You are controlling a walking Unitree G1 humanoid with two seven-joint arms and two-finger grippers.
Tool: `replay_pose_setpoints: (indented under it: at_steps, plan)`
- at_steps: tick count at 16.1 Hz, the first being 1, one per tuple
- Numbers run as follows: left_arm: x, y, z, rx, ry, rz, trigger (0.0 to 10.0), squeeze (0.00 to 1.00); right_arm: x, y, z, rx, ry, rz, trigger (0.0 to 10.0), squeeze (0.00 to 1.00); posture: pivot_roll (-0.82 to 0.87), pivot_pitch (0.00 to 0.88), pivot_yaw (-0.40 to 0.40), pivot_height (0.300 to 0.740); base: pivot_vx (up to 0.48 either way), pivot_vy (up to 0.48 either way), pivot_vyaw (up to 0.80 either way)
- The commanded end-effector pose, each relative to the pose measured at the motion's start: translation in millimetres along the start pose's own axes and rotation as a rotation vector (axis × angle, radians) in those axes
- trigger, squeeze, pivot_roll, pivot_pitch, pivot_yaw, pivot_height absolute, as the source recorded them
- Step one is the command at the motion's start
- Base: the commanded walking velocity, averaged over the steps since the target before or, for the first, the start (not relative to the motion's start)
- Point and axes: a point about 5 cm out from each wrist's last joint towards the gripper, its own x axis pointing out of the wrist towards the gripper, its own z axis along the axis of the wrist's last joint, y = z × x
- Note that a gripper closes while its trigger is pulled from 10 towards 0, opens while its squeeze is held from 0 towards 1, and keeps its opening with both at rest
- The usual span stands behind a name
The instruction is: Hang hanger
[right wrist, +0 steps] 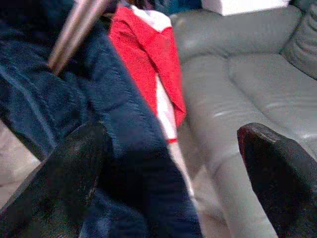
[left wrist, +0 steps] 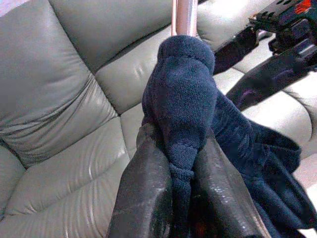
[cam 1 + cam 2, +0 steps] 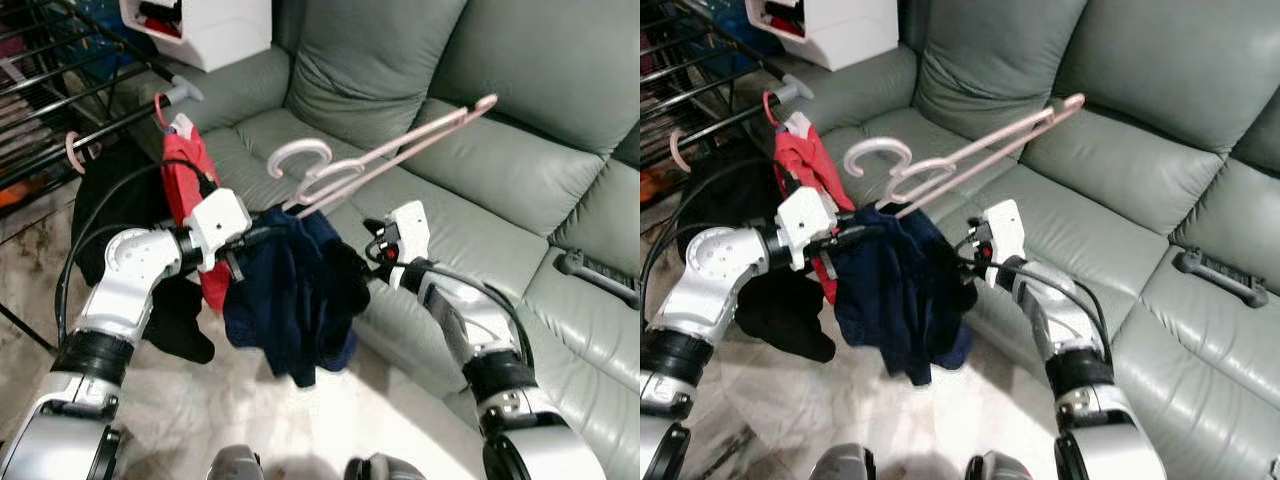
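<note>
One grey-green leather sofa (image 3: 480, 190), drying rack (image 3: 60, 110) beside, marble floor (image 3: 240, 400).

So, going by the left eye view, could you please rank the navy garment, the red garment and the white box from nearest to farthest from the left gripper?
1. The navy garment: pinched in the left gripper, its jaws shut on it.
2. The red garment: hanging on the rack just behind that arm.
3. The white box: up beyond the sofa arm, farthest.

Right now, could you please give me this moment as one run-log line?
left hand: shut on navy garment | right hand: open beside garment | pink hanger: tilted, raised over sofa | drying rack: hanger not yet hung
</note>
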Motion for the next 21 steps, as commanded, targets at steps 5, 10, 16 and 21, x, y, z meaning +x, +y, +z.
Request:
replay_pose_setpoints:
  at_steps: [5,10,16,21]
  plan:
    - [4.9,1.9,27.5,0.017,-0.110,-0.030,0.0,0.00,-7.2,-9.5,-16.9,-0.017,0.092,-0.039,10.0,0.00,-0.02,0.039,0.009,0.740,0.000,0.000,0.00]
    - [4.3,-5.1,41.4,0.022,-0.156,-0.088,0.0,0.00,-8.5,-26.9,-13.0,-0.063,0.107,-0.163,10.0,0.00,-0.01,0.041,0.008,0.740,0.000,0.000,0.00]
    - [5.6,14.3,73.8,0.045,-0.248,-0.031,0.0,0.00,-35.3,-47.8,-58.5,0.099,0.343,-0.406,0.0,0.00,-0.01,0.038,-0.001,0.740,0.000,0.000,0.00]
    - [-17.5,25.9,51.0,0.049,-0.133,0.018,0.0,0.00,-83.5,-89.2,-46.3,0.120,0.295,-0.621,0.0,0.00,-0.02,0.037,-0.006,0.740,0.000,0.000,0.00]
